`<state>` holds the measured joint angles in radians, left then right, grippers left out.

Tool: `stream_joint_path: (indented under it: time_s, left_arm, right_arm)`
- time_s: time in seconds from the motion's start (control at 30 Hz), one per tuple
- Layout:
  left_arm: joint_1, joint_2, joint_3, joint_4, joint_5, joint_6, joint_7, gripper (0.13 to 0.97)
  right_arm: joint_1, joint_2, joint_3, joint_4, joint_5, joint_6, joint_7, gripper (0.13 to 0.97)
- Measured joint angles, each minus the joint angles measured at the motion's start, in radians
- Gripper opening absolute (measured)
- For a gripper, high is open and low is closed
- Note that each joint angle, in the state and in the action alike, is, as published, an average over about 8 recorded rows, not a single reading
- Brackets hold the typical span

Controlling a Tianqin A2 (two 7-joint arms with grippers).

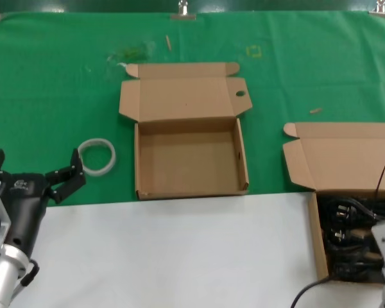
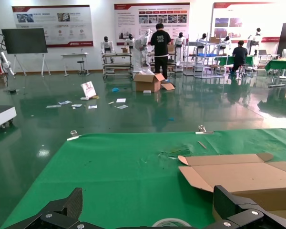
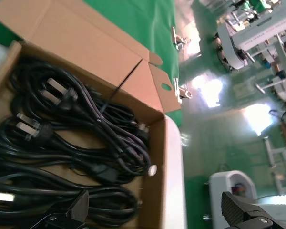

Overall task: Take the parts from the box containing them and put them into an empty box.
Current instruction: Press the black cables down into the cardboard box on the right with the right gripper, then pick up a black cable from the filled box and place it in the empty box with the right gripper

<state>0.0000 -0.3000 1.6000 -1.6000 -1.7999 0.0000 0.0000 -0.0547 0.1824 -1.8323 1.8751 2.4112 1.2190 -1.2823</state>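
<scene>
The empty box [image 1: 138,168] lies open mid-table, its lid [image 1: 179,97] folded back with a small round hole near one corner. The box containing them [image 1: 318,244] sits at the right edge, lid [image 1: 340,160] back, full of the parts: black power cords [image 1: 346,221] with moulded plugs [image 3: 33,129]. My right gripper [image 3: 157,214] is open, with nothing between its fingers. It hangs over that box's side wall, one finger [image 3: 78,207] above the cords and the other past the wall. My left gripper [image 1: 35,168] is open at the lower left, apart from both boxes.
A white ring of tubing [image 1: 97,156] lies on the green cloth [image 1: 51,77] just ahead of my left gripper [image 2: 150,212] and left of the empty box. A bare white tabletop [image 1: 179,256] spans the front. Metal clips [image 1: 183,9] hold the cloth's far edge.
</scene>
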Motion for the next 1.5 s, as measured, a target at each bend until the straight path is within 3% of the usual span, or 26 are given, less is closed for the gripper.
stream_joint_path:
  time_s: [0.3, 0.53, 0.9, 1.5]
  left_arm:
    - [0.0, 0.0, 0.0, 0.0, 0.0, 0.0, 0.0, 0.966]
    - [0.0, 0.0, 0.0, 0.0, 0.0, 0.0, 0.0, 0.966]
    - [0.0, 0.0, 0.0, 0.0, 0.0, 0.0, 0.0, 0.966]
    - [0.0, 0.0, 0.0, 0.0, 0.0, 0.0, 0.0, 0.966]
  right_arm:
    - [0.155, 0.0, 0.04, -0.09, 0.072, 0.026, -0.342, 0.966]
    - [0.249, 0.0, 0.077, -0.211, 0.137, -0.072, -0.473, 0.966]
    - [0.32, -0.001, 0.117, -0.362, 0.217, -0.203, -0.531, 0.966]
    - [0.327, -0.001, 0.143, -0.431, 0.218, -0.268, -0.529, 0.95]
